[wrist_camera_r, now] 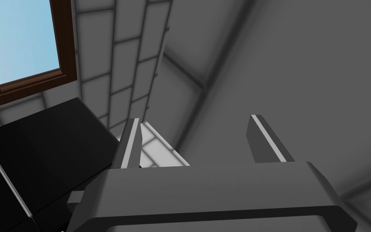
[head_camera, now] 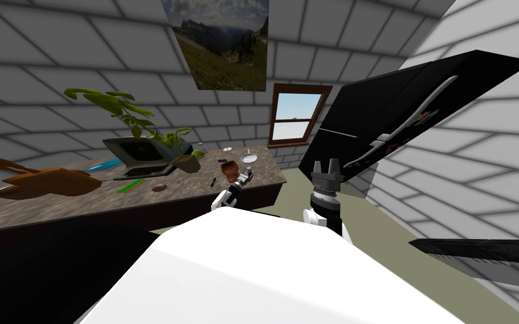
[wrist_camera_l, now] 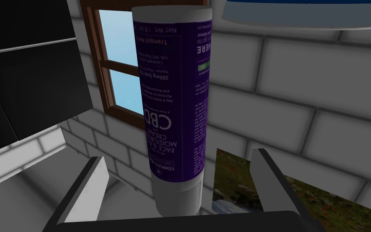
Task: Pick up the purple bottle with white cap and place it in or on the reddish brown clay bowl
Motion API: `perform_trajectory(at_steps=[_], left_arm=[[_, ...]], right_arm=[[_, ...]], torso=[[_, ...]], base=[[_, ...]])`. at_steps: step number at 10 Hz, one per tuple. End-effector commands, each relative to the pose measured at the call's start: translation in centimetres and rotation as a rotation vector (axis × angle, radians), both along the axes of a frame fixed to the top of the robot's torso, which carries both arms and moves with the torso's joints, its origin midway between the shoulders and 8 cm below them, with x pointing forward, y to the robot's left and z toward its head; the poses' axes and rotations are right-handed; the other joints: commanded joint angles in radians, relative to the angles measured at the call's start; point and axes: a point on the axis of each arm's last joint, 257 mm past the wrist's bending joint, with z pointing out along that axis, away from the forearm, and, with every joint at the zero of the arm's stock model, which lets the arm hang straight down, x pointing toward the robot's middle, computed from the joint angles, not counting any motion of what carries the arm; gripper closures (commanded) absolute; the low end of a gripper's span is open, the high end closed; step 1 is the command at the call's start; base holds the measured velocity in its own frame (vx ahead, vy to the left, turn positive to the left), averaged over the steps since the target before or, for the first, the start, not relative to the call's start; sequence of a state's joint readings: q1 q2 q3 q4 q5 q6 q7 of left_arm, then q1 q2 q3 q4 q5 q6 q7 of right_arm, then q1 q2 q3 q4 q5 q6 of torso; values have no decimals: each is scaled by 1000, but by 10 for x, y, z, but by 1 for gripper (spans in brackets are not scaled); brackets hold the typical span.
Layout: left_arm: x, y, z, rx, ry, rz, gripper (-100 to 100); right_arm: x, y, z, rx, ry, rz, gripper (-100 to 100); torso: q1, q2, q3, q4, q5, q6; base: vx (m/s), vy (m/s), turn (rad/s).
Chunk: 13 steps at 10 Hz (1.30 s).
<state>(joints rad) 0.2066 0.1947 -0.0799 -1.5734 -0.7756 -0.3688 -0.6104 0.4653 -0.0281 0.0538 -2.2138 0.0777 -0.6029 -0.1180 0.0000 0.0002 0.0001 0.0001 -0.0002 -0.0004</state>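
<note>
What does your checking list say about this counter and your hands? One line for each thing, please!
Surface: brown speckled counter, with many things on it.
Job's things: purple bottle stands between the left fingers, with a gap on each side; reddish brown bowl sits on the counter beside that hand.
Clutter: leafy plant, grey laptop, green strip.
Grippers: left gripper is open around the bottle; right gripper is open, empty and raised off to the side.
Cables: nothing seen.
Surroundings: window, black fridge, landscape picture.
</note>
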Motion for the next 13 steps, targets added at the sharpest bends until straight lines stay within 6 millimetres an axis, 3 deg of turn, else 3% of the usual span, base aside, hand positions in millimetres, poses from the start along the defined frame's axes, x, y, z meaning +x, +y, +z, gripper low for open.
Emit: perform_trajectory(at_steps=[1,5,6,7,8,9,10,12,13], left_arm=[[0,0,0,0,0,0,100],[0,0,0,0,-1,-1,100],[0,0,0,0,0,-1,0],[0,0,0,0,0,-1,100],[0,0,0,0,0,0,0],[2,-1,6,-17,2,7,100],[2,-2,8,-22,3,9,100],[1,-2,-1,-25,11,5,-100],[1,-3,-4,-28,15,4,-100]], right_arm=[[0,0,0,0,0,0,0],[0,0,0,0,0,0,0],[0,0,0,0,0,0,0],[0,0,0,0,0,0,0],[0,0,0,0,0,0,0],[0,0,0,0,0,0,0],[0,0,0,0,0,0,0],[0,0,0,0,0,0,0],[0,0,0,0,0,0,0]], torso=[[0,0,0,0,0,0],[1,0,0,0,0,0],[1,0,0,0,0,0],[1,0,0,0,0,0],[0,0,0,0,0,0],[0,0,0,0,0,0],[1,6,3,0,1,1],[1,7,4,1,1,1],[-1,1,0,-1,1,1]], base=[[0,0,0],[0,0,0],[0,0,0],[0,0,0],[0,0,0],[-128,20,-110],[-222,52,-104],[-37,14,-13],[68,-9,-11]])
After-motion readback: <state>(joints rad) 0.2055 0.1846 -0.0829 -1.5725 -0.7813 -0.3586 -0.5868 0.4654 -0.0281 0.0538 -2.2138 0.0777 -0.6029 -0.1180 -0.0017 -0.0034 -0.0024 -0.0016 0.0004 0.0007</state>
